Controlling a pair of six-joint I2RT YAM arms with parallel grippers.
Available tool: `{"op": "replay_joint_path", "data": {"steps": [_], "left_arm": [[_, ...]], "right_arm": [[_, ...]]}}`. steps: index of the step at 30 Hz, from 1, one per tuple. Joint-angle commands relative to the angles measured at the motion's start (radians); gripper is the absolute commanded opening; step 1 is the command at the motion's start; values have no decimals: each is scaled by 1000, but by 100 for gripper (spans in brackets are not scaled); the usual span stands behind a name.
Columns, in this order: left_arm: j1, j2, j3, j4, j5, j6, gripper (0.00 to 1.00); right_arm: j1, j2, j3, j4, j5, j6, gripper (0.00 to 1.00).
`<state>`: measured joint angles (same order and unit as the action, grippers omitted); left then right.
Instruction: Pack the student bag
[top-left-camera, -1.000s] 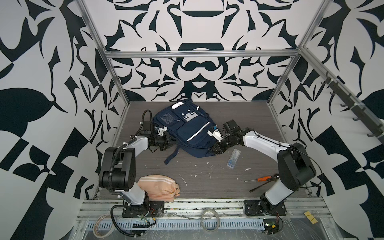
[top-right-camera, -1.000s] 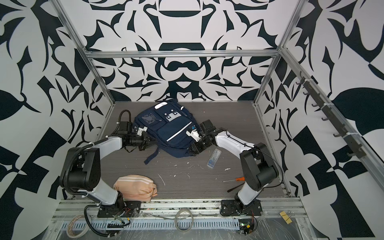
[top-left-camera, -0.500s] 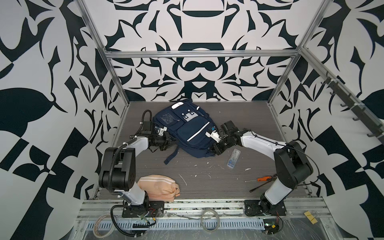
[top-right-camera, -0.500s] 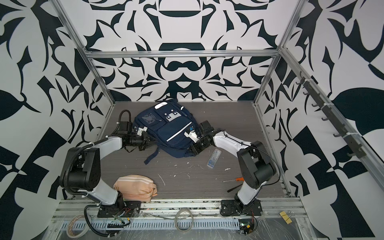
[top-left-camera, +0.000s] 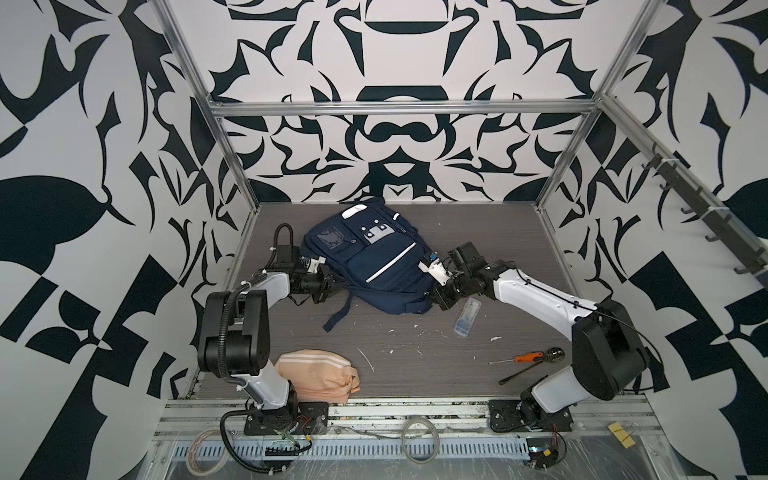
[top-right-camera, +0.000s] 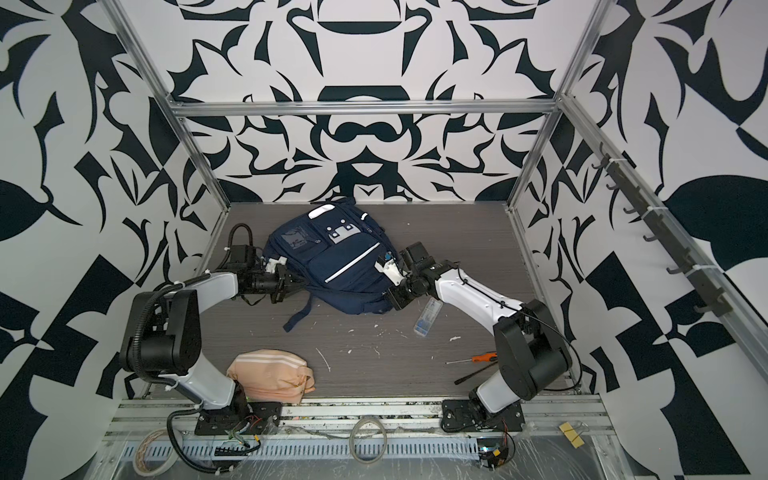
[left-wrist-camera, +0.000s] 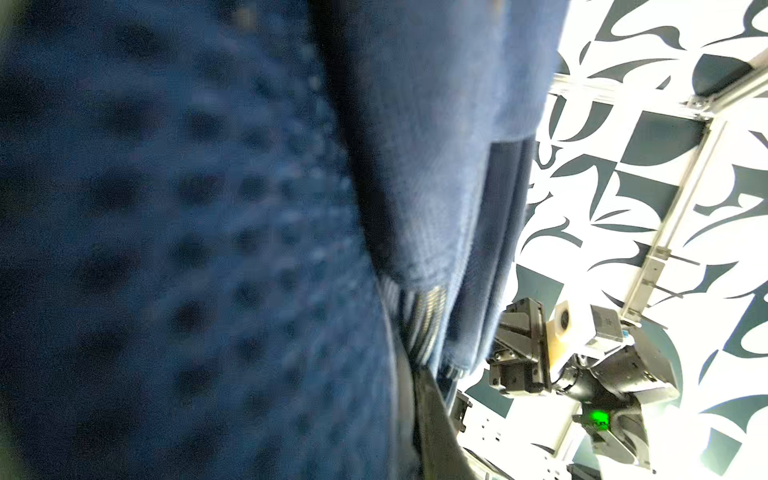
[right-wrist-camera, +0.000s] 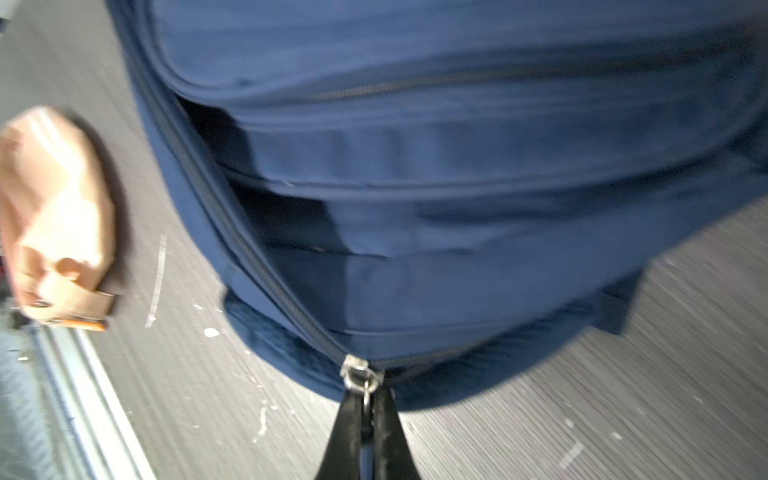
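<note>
The student bag (top-left-camera: 376, 259) (top-right-camera: 337, 259), a navy backpack with white stripes, lies front up at the back middle of the floor in both top views. My left gripper (top-left-camera: 332, 283) (top-right-camera: 291, 283) is shut on fabric at the bag's left edge. Blue fabric (left-wrist-camera: 208, 249) fills the left wrist view beside one dark finger (left-wrist-camera: 434, 419). My right gripper (top-left-camera: 437, 296) (top-right-camera: 395, 296) sits at the bag's lower right corner. In the right wrist view it (right-wrist-camera: 365, 401) is shut on the pull of the silver zipper slider (right-wrist-camera: 359, 371).
A peach-pink pouch (top-left-camera: 316, 376) (top-right-camera: 270, 376) lies at the front left by the left arm's base. A clear plastic case (top-left-camera: 467, 318) (top-right-camera: 427, 318) lies just right of the bag. An orange-handled screwdriver (top-left-camera: 521, 358) and a black tool (top-left-camera: 524, 372) lie at the front right. White scraps dot the floor.
The right gripper has closed onto the zipper pull and edged slightly right at the bag's corner. The left arm and the bag have shifted slightly left.
</note>
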<state>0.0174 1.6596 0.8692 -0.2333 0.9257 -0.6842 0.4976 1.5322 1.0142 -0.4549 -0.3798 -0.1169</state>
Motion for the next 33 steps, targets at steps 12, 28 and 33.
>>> {"op": "replay_joint_path", "data": {"steps": [12,28,33], "left_arm": [[-133,-198,65,-356,-191,101,99],[-145,-408,-218,-127,-239,-226,98],[-152,-319,-289,51,-346,-378,69]], "right_arm": [[175,36,130,-15,121,103,0],[365,234,331,60,-8,165,0],[368,215,299,102,-33,187,0]]}}
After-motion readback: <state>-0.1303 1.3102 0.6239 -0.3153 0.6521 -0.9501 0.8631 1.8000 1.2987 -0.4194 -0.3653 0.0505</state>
